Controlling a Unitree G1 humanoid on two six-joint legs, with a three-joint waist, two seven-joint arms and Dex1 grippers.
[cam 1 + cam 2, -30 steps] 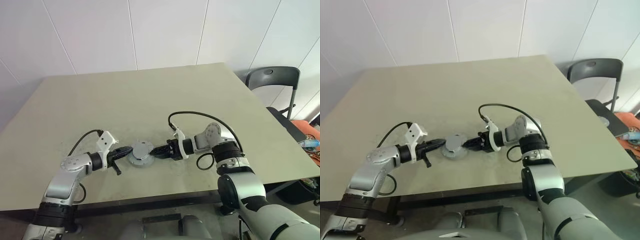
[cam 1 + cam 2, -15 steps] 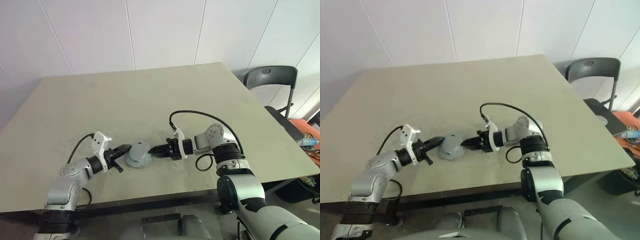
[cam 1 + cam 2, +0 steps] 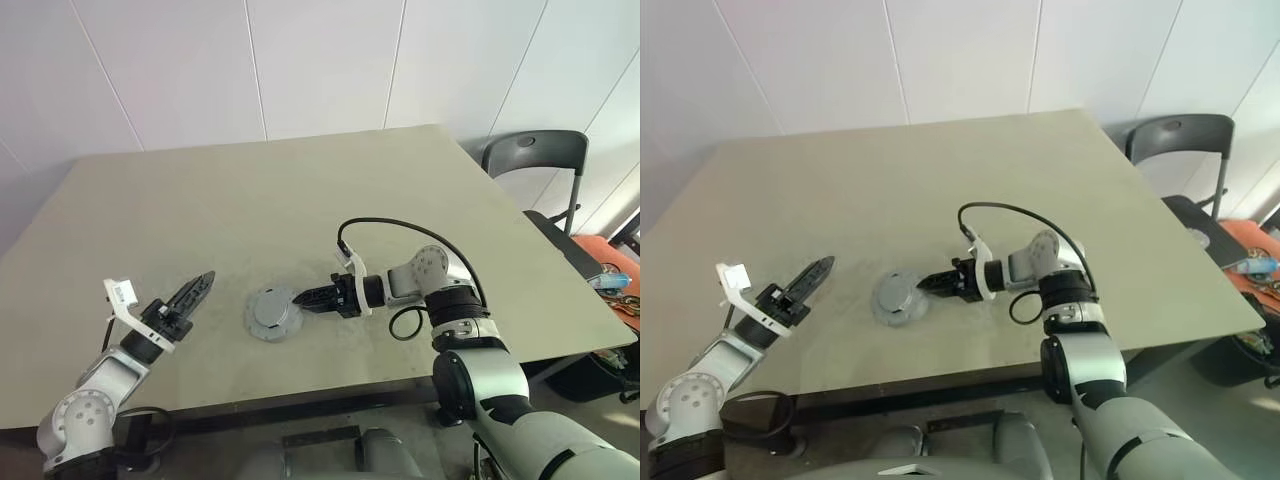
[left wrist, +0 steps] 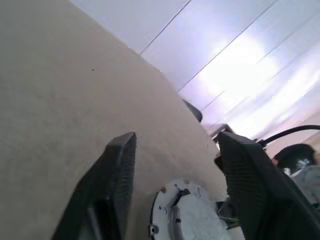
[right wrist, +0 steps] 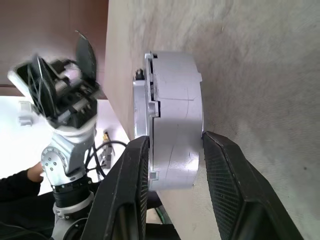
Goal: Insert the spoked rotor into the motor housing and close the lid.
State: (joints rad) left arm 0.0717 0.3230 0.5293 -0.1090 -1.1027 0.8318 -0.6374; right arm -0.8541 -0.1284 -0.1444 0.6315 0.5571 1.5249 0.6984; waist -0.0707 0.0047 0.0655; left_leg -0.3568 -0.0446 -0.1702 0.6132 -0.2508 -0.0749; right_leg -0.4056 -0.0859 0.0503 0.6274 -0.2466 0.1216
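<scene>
The motor housing [image 3: 271,313] sat on the table [image 3: 300,200] near the front edge, roughly midway along it, with the lid [image 5: 175,120] seated on top. The right gripper [image 3: 300,298] was closed on the housing's side, one finger [image 5: 131,190] on each face. The left gripper [image 3: 198,288] stood open and empty, clear of the housing, over the table's front-left area. Broad bare tabletop lay behind and to both sides. A chair [image 3: 535,160] stood beyond the far right corner.
</scene>
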